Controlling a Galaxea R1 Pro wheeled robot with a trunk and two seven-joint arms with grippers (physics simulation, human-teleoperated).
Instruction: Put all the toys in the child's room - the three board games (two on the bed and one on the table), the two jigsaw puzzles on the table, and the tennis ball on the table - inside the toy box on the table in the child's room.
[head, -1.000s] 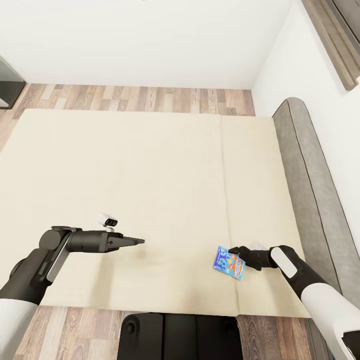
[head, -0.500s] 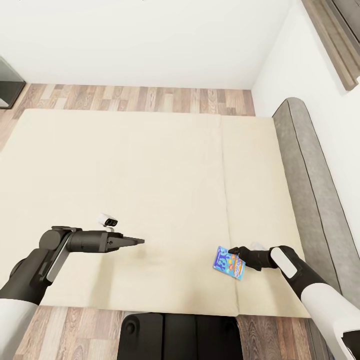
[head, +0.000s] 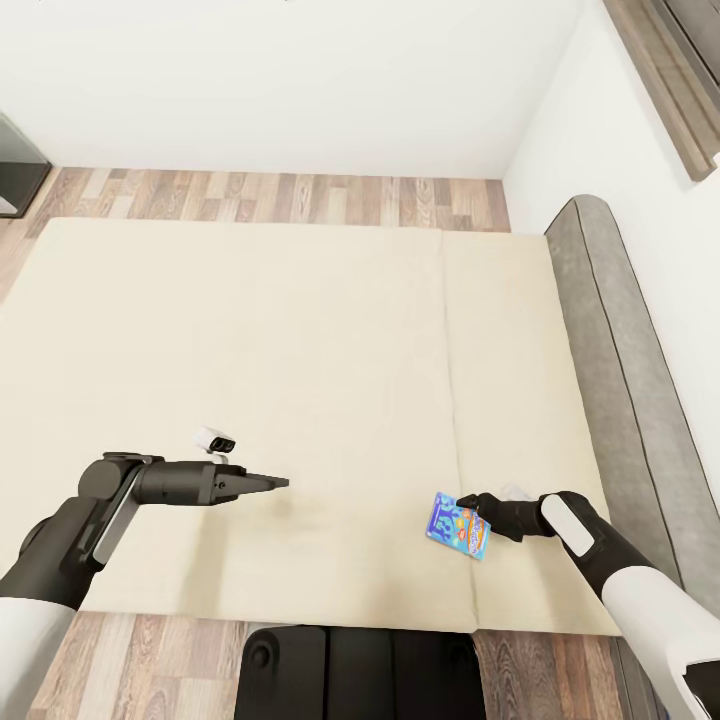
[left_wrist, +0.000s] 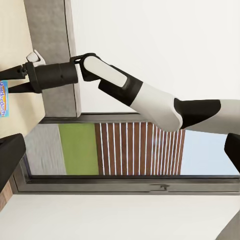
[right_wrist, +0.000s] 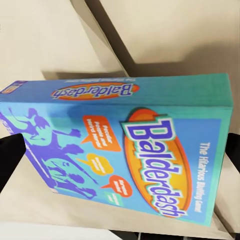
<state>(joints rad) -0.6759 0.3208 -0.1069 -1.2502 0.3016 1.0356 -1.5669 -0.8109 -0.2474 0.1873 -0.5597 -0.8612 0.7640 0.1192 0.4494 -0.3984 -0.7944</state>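
Small blue printed cardboard board game box, "Balderdash" (head: 459, 524): near-right part of the large low bed with plain beige mattress (head: 300, 380), close to its near edge, over the mattress seam, mostly left of it. Box looks tilted, one edge lifted off the mattress; right wrist view shows its printed face and one long side (right_wrist: 125, 150) close up, mattress behind.

Right gripper (head: 478, 510): black fingers clamped on the box's right edge, arm reaching in from the near right. Grip is at one edge only, not across the middle.

Left gripper (head: 268, 483): fingers spread wide open with nothing between them, hovering above the mattress at near left, well apart from the box.

Grey padded headboard (head: 620, 380) runs along the right side of the bed; wood-plank floor (head: 280, 195) beyond the far edge.

Step in hand, judged: lift and carry this box off the bed. To do it well:
- raise straight up until the lower edge clears the mattress before any swing;
- an edge hold lets the box pivot, so move slowly and keep it level;
- keep the right elbow off the headboard;
- hold the left arm tucked while the base turns.
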